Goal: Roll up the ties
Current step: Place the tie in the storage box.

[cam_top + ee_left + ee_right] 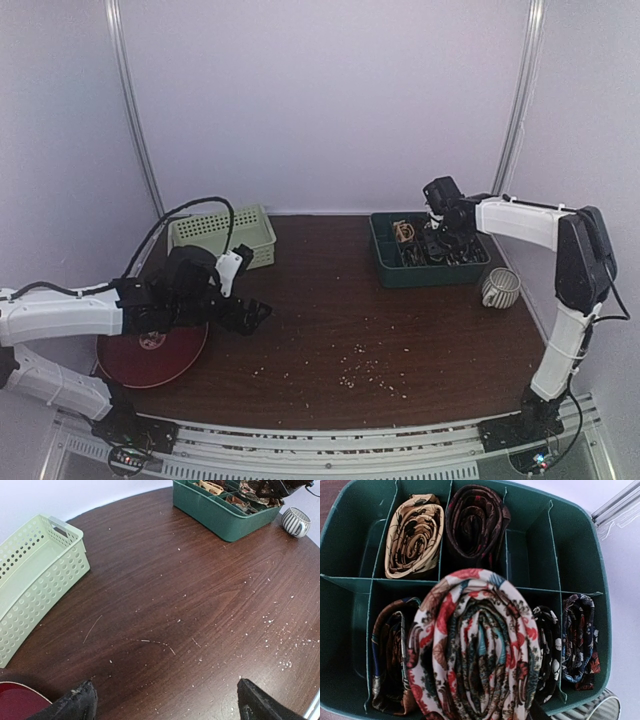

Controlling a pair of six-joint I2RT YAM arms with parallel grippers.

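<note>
top external, crumby table (330, 300), white walls (330, 100), left tool (166, 685) wide, right tool (438, 243) holding tie (475, 645)

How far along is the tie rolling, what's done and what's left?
Done: five rolled ties sit in compartments of the green tray, among them the tan roll and the dark red roll. In hand: the right gripper seems to hold the floral roll over the tray. Left: seating it. The left gripper is open and empty, and no unrolled tie shows on the table.
</note>
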